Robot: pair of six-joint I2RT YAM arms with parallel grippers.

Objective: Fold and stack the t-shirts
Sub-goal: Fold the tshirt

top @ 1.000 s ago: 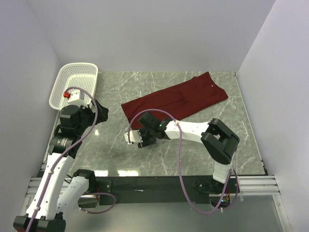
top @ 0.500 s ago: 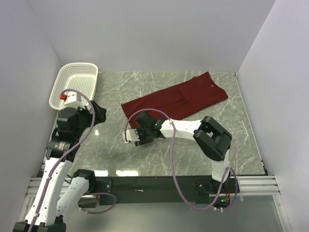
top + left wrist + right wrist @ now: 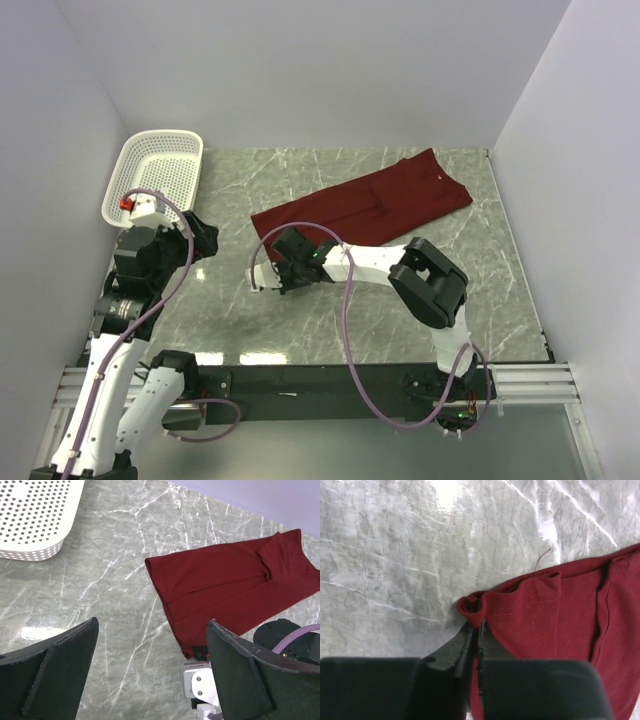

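The maroon t-shirt [image 3: 370, 205] lies folded in a long strip, slanting from the table's middle to the far right. The left wrist view shows the t-shirt [image 3: 225, 580] flat on the marble. My right gripper [image 3: 282, 265] is at its near left corner. In the right wrist view the right gripper [image 3: 476, 625] is shut on the bunched hem corner of the t-shirt [image 3: 555, 615]. My left gripper [image 3: 205, 235] hangs open over bare marble to the left of the shirt. The left gripper [image 3: 152, 623] has nothing between its fingers.
A white perforated basket [image 3: 155, 175] stands at the far left corner, also visible as the basket [image 3: 35, 515] in the left wrist view. Walls enclose the table on three sides. The right arm's forearm [image 3: 375, 262] stretches low across the table's middle.
My right gripper slid left to the shirt's near left corner and closed on the hem. The left arm drew back slightly toward the basket, still open.
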